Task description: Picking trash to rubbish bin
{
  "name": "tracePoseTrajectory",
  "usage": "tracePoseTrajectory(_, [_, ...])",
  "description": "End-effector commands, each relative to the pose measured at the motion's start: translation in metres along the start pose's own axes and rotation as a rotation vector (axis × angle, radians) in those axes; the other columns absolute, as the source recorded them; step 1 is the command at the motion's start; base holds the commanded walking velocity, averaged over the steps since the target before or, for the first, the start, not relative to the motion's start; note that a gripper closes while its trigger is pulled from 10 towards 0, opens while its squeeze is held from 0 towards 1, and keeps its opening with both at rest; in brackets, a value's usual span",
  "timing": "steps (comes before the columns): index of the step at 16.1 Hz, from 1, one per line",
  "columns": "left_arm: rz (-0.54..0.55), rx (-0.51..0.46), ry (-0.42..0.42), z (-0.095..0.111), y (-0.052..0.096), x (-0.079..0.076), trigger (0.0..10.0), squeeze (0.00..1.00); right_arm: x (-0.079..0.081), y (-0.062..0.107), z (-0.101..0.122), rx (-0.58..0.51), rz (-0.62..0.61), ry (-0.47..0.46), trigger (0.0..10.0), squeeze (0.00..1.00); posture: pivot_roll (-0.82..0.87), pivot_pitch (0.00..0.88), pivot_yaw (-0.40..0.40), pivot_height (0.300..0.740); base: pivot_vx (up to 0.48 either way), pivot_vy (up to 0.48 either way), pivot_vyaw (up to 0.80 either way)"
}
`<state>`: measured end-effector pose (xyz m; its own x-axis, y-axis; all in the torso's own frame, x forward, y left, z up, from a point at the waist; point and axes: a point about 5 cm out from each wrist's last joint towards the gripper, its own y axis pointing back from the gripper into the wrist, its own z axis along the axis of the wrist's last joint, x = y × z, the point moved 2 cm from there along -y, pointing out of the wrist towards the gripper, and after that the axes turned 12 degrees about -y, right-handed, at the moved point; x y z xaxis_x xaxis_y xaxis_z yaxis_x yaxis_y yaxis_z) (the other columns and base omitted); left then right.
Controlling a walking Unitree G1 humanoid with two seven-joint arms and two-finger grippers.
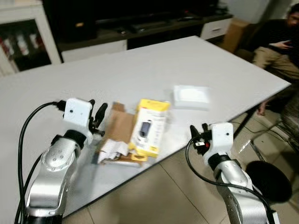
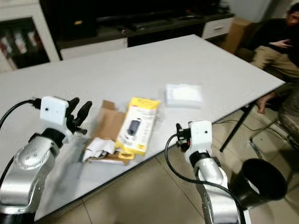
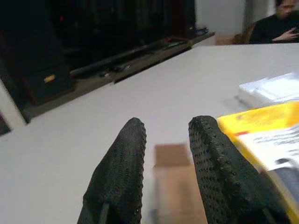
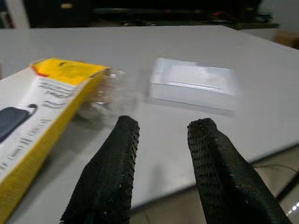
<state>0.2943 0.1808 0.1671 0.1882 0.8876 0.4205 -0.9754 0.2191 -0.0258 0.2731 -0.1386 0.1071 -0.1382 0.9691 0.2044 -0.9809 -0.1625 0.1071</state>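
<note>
You'll find no print sharp enough to read on the yellow package [image 1: 150,127], only a dark product picture on its white face; it lies near the white table's [image 1: 140,70] front edge, touching the brown cardboard piece [image 1: 119,127], with crumpled paper [image 1: 111,148] in front and a flat white box [image 1: 191,96] further right. Your left gripper [image 3: 166,154] hovers narrowly parted before the cardboard, your right gripper [image 4: 161,154] likewise parted at the edge, both empty. The black rubbish bin [image 2: 259,181] stands on tiled floor [image 1: 159,196] to your right, a seated person [image 1: 280,42] beyond it.
</note>
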Motion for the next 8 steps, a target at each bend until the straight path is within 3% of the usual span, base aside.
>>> tracePoseTrajectory(1, [-0.032,-0.003,-0.001,0.0001,-0.0045,-0.0051,10.0,0.0,-0.0026,0.0023,0.0027,-0.016,-0.017,-0.01,10.0,0.0,0.06,0.022,-0.018,0.74,0.0,0.0,-0.56])
tracePoseTrajectory(3, [-0.04,-0.005,0.0,-0.0005,-0.0063,-0.0063,10.0,0.0,-0.0022,0.0028,0.0026,-0.015,-0.019,-0.016,10.0,0.0,0.06,0.022,-0.018,0.74,0.0,0.382,-0.73])
tracePoseTrajectory(8, [-0.027,0.005,0.005,-0.0041,-0.0014,-0.0055,10.0,0.0,0.0038,0.0001,0.0034,0.004,0.037,0.02,10.0,0.0,0.07,0.032,-0.037,0.74,0.0,0.43,0.0])
